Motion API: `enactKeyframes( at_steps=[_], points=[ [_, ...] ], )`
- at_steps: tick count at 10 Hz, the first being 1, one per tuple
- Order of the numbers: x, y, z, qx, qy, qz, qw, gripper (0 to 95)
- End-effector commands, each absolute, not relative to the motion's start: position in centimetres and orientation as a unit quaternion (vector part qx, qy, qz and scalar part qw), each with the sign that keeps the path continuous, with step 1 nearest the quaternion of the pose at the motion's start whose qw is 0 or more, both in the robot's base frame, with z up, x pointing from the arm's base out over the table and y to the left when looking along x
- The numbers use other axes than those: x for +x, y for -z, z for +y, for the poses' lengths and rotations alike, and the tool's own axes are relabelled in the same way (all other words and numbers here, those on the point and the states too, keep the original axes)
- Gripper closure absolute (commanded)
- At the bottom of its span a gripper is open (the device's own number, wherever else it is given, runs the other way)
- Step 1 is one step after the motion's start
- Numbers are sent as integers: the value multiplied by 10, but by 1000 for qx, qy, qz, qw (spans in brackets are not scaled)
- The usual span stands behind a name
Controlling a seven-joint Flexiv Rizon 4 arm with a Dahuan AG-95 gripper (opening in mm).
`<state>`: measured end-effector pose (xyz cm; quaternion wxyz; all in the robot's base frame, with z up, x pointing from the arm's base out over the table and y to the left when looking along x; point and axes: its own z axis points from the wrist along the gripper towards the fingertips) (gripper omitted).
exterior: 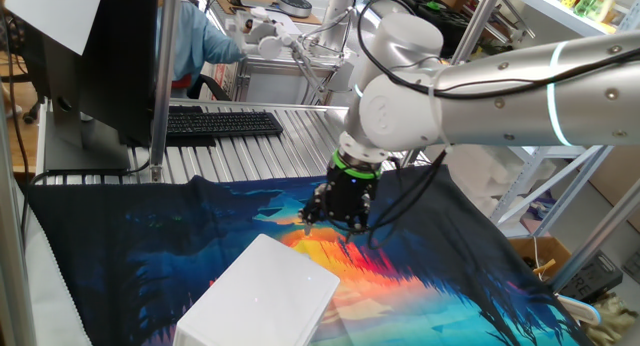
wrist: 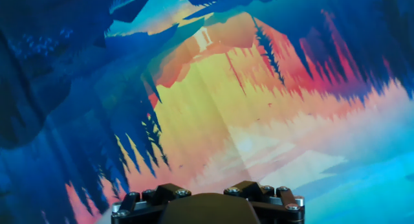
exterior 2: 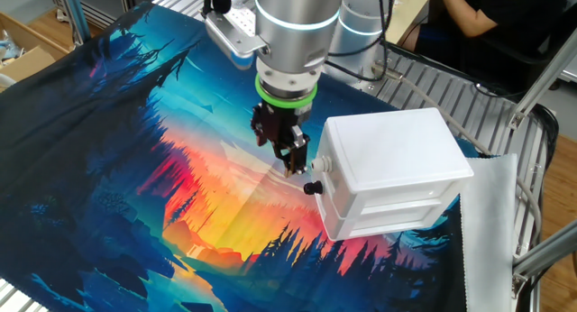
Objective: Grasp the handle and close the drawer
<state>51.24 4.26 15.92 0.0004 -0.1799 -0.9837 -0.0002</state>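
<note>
The white cabinet (exterior 2: 388, 154) stands on the printed cloth, its front facing my gripper. Two small knob handles show on that front, the whitish upper handle (exterior 2: 321, 164) and the black lower handle (exterior 2: 312, 188). The drawer (exterior 2: 347, 213) behind the lower handle seems to stick out slightly; I cannot tell by how much. My gripper (exterior 2: 290, 159) points down just left of the upper handle, close to it but not around it. Its fingers look spread and hold nothing. From one fixed view, the gripper (exterior: 335, 218) hangs just behind the cabinet (exterior: 265, 291). The hand view shows only cloth.
A colourful forest-print cloth (exterior 2: 162, 168) covers the table. A black keyboard (exterior: 220, 123) and a monitor (exterior: 110, 46) stand at the far edge on the metal table. A person (exterior: 205, 36) sits behind it. Metal frame posts (exterior: 160, 76) stand nearby.
</note>
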Motion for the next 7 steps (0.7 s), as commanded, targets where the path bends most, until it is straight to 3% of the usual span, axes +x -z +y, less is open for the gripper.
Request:
enactKeyframes(
  at_steps=[1, 7],
  points=[
    [503, -156, 34, -122, -21, -992, 0, 190],
    [486, -170, 11, -66, -23, -997, 13, 190]
  ],
)
